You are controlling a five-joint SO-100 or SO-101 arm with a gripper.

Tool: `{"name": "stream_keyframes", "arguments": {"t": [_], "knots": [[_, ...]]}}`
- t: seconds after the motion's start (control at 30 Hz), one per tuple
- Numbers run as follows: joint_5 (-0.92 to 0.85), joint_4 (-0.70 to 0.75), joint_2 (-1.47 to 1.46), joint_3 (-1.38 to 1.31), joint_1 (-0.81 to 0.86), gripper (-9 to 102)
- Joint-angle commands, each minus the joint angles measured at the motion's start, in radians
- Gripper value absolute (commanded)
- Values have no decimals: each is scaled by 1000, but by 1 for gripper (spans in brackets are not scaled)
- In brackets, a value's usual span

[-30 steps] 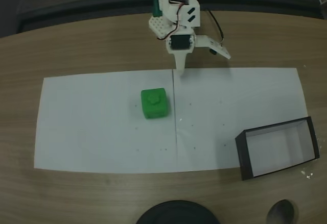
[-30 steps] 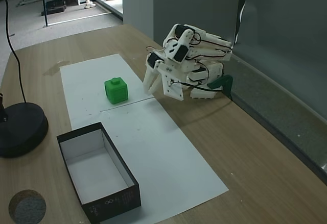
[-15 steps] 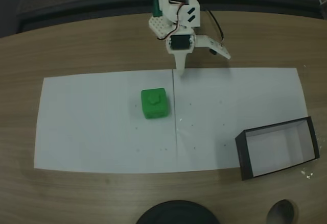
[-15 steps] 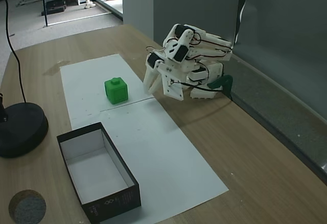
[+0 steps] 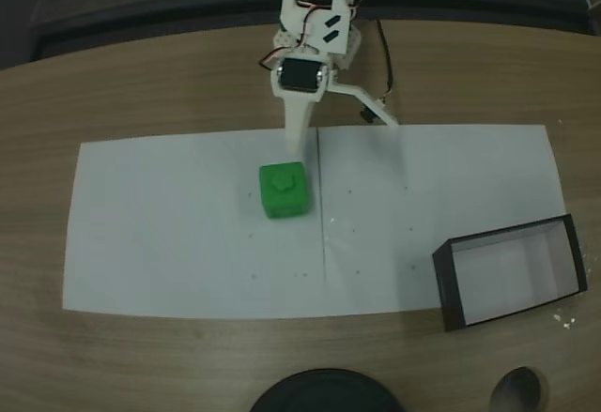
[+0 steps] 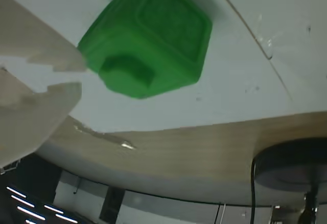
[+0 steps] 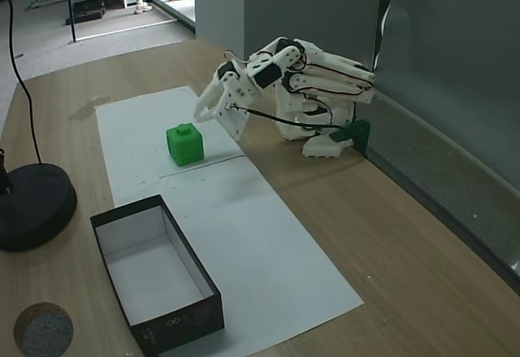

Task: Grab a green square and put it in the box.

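Observation:
The green square (image 5: 284, 190) sits on white paper, knob face up, near the seam between two sheets. My white gripper (image 5: 336, 132) hangs shut just behind it; its finger tips reach almost to the cube's far edge. In another fixed view the gripper (image 7: 216, 115) hovers right of the green square (image 7: 185, 144), not touching it. The wrist view has the green square (image 6: 148, 40) close up, beside two white fingers (image 6: 30, 96). The box (image 5: 449, 290) stands open at the lower right, black walls and pale inside; in another fixed view the box (image 7: 175, 328) is nearest the camera.
Two white paper sheets (image 5: 169, 234) cover the wooden table's middle. A black round lamp base (image 7: 32, 206) with a cable stands at the table's edge, near the box. A round hole (image 5: 516, 389) lies in the tabletop by it. The arm's base (image 7: 329, 141) is clamped at the far side.
The arm has unfolded and swung toward the green square, bringing the shut gripper from beside the seam to just behind the cube. Cube and box have not moved.

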Motion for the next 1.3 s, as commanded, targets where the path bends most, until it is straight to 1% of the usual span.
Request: {"name": "stream_keyframes", "arguments": {"t": [0.0,0.07,0.13,0.23,0.33,0.5,0.57,0.7,0.77,0.87,1.03,1.27], "knots": [[0,-121,20,-150,37,0],[0,-120,8,-236,40,0],[0,-117,3,-296,37,4],[-3,-74,-23,-360,38,16],[-40,-11,-140,-419,25,27],[-160,103,-515,-574,-32,28],[-184,187,-695,-675,-31,28],[-236,405,-1037,-904,-32,28],[-262,477,-1192,-994,-35,28],[-279,545,-1401,-1097,-35,29],[-281,557,-1637,-1186,-28,36],[-281,489,-1778,-1241,-26,35]]}}
